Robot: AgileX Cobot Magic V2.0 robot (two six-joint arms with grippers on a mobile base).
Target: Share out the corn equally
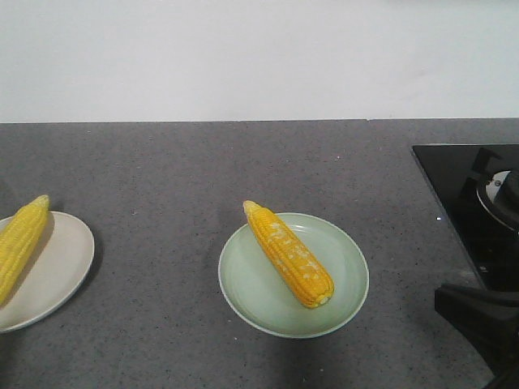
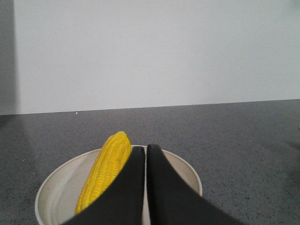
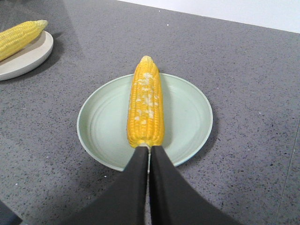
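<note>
Right wrist view: the corn cob (image 3: 146, 104) on the green plate (image 3: 190, 117) is seen lying lengthwise straight ahead of the closed, empty right gripper (image 3: 149, 151), seemingly just short of its blunt end.

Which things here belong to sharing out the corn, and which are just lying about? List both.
Part of the job:
- corn cob lying on the green plate
- second corn cob on the beige plate

Just there:
- black stove top at the right edge
- grey counter

Only two cobs are in view.
</note>
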